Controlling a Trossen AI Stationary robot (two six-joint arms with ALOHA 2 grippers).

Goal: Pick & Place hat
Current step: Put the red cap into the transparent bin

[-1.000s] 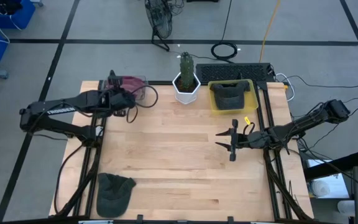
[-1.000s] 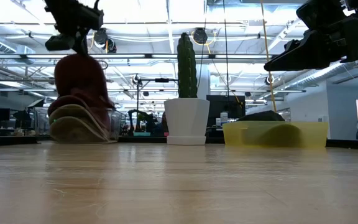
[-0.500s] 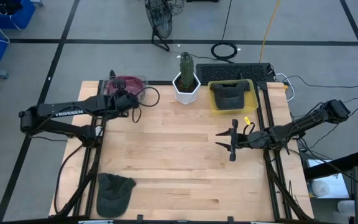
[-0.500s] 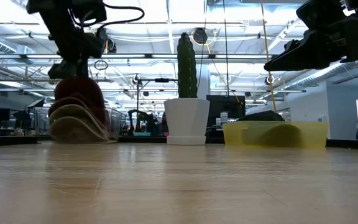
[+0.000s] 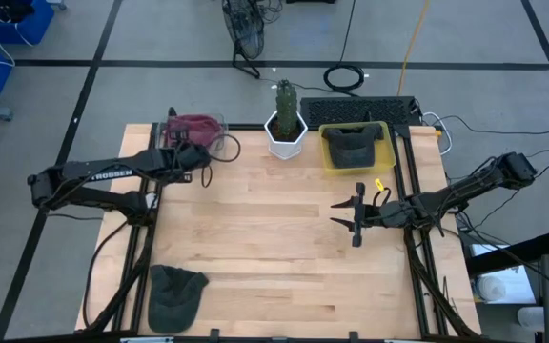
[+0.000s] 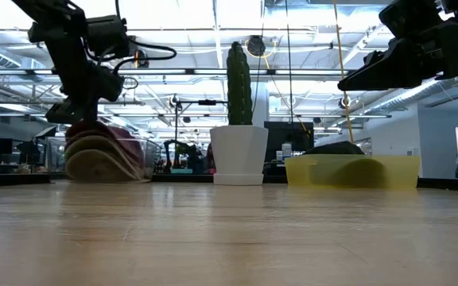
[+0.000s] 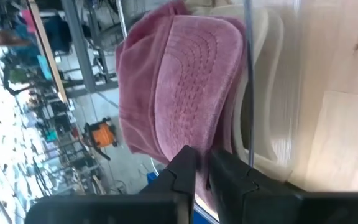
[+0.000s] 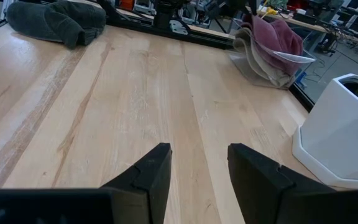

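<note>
1. Sitting at the table's far-left corner, about eleven o'clock from centre in the high view, the maroon hat (image 5: 194,126) tops a stack of pale hats inside a clear bin (image 5: 219,125).
2. Left gripper (image 5: 196,155) hovers just beside that bin, on its near side; the hat lies toward twelve o'clock from the fingertips, its brim still between them.
3. Left wrist view shows the two dark fingers (image 7: 182,174) nearly together, only a thin slit between them, and the hat's brim still in it; the maroon hat (image 7: 179,93) fills the view directly ahead, its brim edge running lengthwise away from the fingers.
4. Low view puts the left gripper (image 6: 78,107) right above the hat stack (image 6: 102,155), touching the top hat.
5. My read: the left arm is far nearer, so any grasp belongs to it, and its fingers are just starting to let the hat go.
6. Right gripper (image 5: 355,221) waits at about three o'clock, well apart, fingers spread with nothing between them.
7. Elsewhere: a dark hat (image 5: 355,145) rests in the yellow tray (image 5: 326,158) at one o'clock, a cactus pot (image 5: 285,133) at twelve, and a grey hat (image 5: 174,295) at seven o'clock.
</note>
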